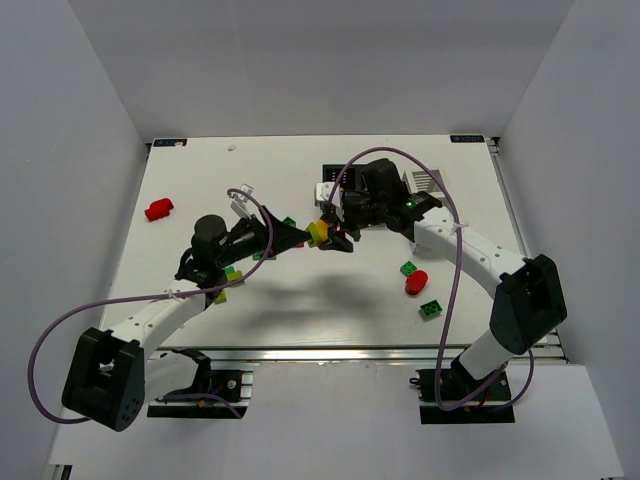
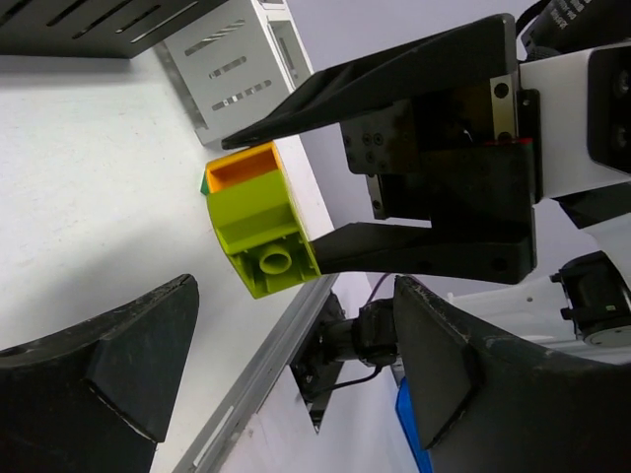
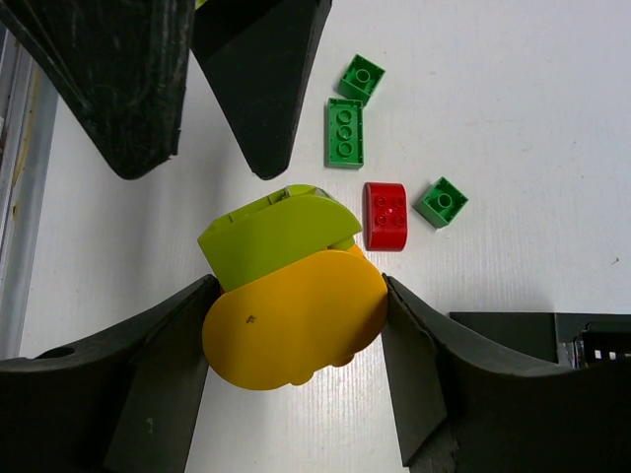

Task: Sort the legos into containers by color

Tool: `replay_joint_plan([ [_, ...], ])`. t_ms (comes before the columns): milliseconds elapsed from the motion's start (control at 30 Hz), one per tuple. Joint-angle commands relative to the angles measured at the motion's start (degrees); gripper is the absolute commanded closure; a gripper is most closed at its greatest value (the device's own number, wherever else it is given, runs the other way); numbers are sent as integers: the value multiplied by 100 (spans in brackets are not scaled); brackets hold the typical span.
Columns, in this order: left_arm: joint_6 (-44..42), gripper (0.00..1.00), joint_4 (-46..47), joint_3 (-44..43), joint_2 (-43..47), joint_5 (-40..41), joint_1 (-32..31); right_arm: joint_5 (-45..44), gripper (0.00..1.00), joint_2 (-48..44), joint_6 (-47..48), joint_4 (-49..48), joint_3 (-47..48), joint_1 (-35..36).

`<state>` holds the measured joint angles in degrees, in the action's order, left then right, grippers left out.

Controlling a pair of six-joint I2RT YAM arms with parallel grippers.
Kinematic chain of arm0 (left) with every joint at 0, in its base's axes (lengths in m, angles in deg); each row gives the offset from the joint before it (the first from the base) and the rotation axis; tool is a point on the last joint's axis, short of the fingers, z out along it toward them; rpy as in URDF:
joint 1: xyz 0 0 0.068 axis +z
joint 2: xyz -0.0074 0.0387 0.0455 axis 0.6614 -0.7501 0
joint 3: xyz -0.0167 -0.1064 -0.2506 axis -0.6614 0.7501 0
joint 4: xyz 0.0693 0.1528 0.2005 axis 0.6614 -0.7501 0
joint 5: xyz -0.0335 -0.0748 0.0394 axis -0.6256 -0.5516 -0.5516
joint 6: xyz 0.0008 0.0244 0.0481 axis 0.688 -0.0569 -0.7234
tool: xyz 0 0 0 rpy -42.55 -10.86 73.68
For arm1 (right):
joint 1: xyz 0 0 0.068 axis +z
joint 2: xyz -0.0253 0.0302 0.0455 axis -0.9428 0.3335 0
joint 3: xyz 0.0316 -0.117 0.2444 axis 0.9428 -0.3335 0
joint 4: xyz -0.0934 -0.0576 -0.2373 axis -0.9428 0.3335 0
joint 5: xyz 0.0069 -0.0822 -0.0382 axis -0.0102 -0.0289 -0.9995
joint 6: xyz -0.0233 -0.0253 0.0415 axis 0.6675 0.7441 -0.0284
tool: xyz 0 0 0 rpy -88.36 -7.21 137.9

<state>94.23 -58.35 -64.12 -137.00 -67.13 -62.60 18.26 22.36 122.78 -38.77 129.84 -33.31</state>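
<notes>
Left gripper (image 2: 296,340) fills the bottom of its own wrist view. Both dark fingers (image 2: 118,345) are spread wide with nothing between them, aimed at the stack ahead at 12 o'clock.

Right gripper (image 3: 296,325) is pinching the two-colour stack (image 3: 291,296). The orange brick (image 3: 296,340) is squeezed between its pads, and the lime brick (image 3: 271,236) stands proud of the fingertips on the side facing the left arm. As far as I can judge, the stack is held clear of the table near the centre of the top view. The black box (image 2: 89,25) lies just beyond it toward 1 o'clock, and the white basket farther off toward 2 o'clock.

Step in hand (my reading): split the stack so each colour can go to its own compartment.

Notes for doing it well:
- In the right wrist view the left fingers sit toward 11 o'clock of the stack, apparently not centred on it. Line up first.
- Take the lime half only; any overlap onto orange would clamp both bricks together.
- Close firmly before pulling. The lime face looks rounded and may slip.
- Peel by tilting rather than pulling straight; the studs should release more easily.
- The right grip must hold hard, or the orange brick may twist out.

Loose on the table at 1 o'clock of the stack in the right wrist view are green bricks (image 3: 345,131) and one red brick (image 3: 385,216), all unsorted.
</notes>
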Motion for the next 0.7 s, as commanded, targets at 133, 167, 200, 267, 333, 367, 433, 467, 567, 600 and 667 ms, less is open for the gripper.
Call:
replay_joint_plan([
  [133, -17, 15, -163, 81, 228, -87, 10, -76, 100, -322, -111, -536, -120, 198],
  [167, -17, 17, -224, 73, 228, -52, 10, -94, 100, -323, -111, -536, -111, 234],
  [200, -8, 18, -233, 64, 211, -43, 10, -146, 100, -323, -111, -536, -111, 260],
  [267, 9, 23, -251, 46, 141, -34, 10, -199, 100, -331, -120, -544, -111, 339],
  [333, 18, 26, -277, 29, 96, -34, 10, -269, 100, -340, -111, -562, -129, 392],
  [367, 18, 28, -277, 28, 87, -34, 1, -287, 100, -357, -103, -571, -129, 410],
  [433, 18, 30, -269, 28, 87, -17, 10, -366, 100, -340, -94, -588, -146, 436],
  [467, 18, 31, -277, 20, 87, -16, 1, -384, 100, -349, -94, -588, -146, 436],
  [567, 18, 40, -277, 37, 87, -16, 10, -436, 100, -357, -76, -580, -173, 445],
  [600, 27, 46, -286, 37, 87, -16, 10, -463, 100, -358, -76, -588, -173, 454],
  [667, 27, 50, -321, 29, 70, 1, 10, -472, 100, -366, -68, -588, -182, 462],
])
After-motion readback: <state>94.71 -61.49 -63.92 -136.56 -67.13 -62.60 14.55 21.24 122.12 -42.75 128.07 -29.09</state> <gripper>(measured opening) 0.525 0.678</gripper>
